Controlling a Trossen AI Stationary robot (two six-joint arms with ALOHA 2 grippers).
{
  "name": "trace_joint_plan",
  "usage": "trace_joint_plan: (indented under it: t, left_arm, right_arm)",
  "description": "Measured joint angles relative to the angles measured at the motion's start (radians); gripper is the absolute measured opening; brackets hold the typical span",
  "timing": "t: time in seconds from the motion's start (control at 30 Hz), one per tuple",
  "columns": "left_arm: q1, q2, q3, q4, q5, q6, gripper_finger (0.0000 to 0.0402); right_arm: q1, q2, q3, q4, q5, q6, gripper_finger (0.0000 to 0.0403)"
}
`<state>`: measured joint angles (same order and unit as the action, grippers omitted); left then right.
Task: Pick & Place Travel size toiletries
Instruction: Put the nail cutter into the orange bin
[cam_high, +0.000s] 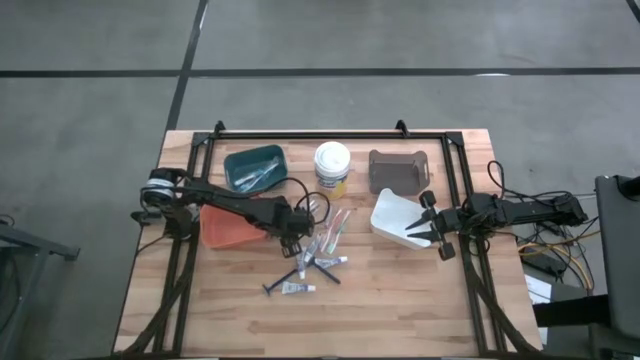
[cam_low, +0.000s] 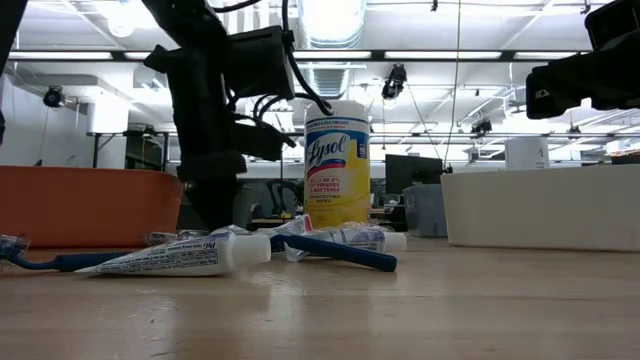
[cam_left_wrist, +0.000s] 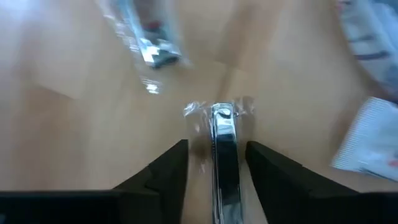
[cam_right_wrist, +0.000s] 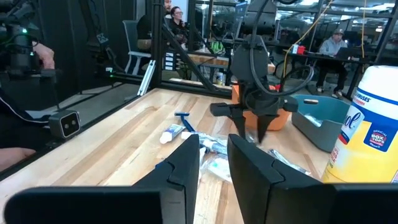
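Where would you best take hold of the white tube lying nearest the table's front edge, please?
Across the middle of the white tube, coming straight down from above: it lies flat, long and narrow, so closing across its short width likely holds best, clear of the razor at one end.

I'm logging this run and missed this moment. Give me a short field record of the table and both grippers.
left gripper: low over the pile of toiletries, fingers open astride a shiny wrapped item
right gripper: waiting by the white bin, holding nothing
toiletries left on table: small tubes, razors, wrapped toothbrushes
teal bin: already holds some items
orange bin: beside the left arm, contents not visible
brown bin: looks empty
wipes tub: upright between teal and brown bins
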<state>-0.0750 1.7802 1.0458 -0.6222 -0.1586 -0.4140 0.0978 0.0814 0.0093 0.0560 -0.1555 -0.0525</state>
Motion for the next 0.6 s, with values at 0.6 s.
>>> trace_joint_plan:
  t: [0.6]
  left_arm:
    - [-0.002,-0.015,0.006,0.014,0.037,-0.015,0.0045]
  right_arm:
    - [0.000,0.000,0.000,0.000,0.000,0.000,0.0071]
